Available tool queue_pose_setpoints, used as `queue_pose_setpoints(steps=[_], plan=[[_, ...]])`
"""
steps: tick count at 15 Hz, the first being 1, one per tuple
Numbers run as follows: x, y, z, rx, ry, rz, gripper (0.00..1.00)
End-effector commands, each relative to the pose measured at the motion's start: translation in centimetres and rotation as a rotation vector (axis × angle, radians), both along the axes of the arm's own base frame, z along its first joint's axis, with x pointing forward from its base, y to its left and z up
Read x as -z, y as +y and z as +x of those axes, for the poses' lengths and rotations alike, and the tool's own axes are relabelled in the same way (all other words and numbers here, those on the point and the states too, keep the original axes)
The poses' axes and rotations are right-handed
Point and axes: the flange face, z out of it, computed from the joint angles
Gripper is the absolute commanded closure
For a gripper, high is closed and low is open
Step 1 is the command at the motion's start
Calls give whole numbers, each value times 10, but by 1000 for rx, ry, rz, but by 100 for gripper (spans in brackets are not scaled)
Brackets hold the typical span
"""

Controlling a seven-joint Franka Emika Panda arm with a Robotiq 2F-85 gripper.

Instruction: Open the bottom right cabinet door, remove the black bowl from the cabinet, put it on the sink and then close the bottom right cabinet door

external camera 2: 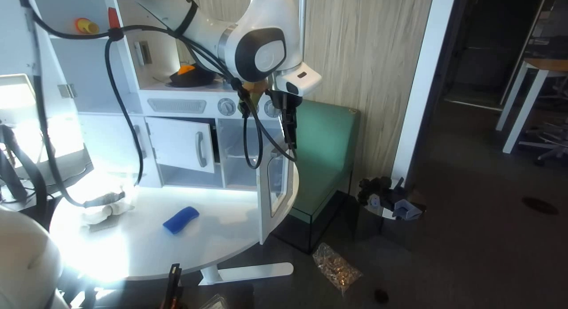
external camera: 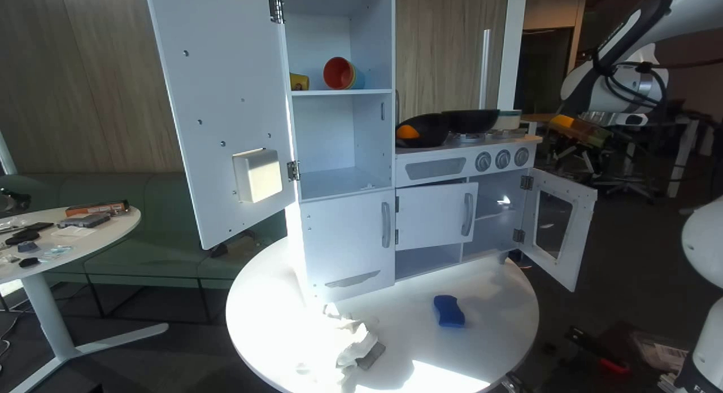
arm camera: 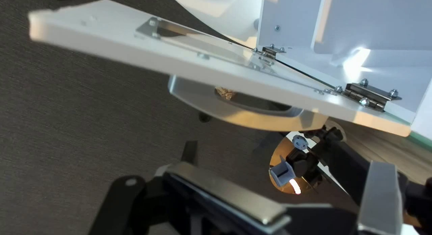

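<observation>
Btm rt cab door [external camera: 578, 229] stands wide open, its windowed panel out past the edge of the round table [external camera: 502, 319], over the floor [arm camera: 101, 110]. Robot's gripper [arm camera: 303, 196] hangs on the handle side of it, jaws spread apart, w/ floor & some clutter [arm camera: 282, 173] showing btwn the pads [arm camera: 380, 198]. Wrist view has a gap btwn the near pad & the curved door handle [arm camera: 243, 119]; can't tell if any other part touches the door.

Tilted black bowl [external camera: 432, 132] is up on the counter [external camera: 530, 139], orange piece [external camera: 407, 132] in or against it; what it rests in is hidden from me. Right next to it, on the stove end: a level black bowl or pan [external camera: 471, 120]. Can't tell which is the task's one.

Mid lower door [external camera: 432, 217] is ajar too. Blue sponge [external camera: 450, 311] lies on the table, well apart from a crumpled white cloth or tissue [external camera: 355, 342].
</observation>
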Motion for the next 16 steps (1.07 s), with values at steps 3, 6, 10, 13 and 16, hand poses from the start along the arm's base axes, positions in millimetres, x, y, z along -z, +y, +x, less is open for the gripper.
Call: queue_pose_setpoints(steps=[3, 6, 10, 13, 16], plan=[[-1, -2, 0, 0, -5, -5, 0], [12, 24, 4, -71, 45, 29, 0], [18, 64, 11, -179, 74, 51, 0], [16, 90, 15, -252, 70, 46, 0], [12, 111, 21, -311, 51, 40, 0]])
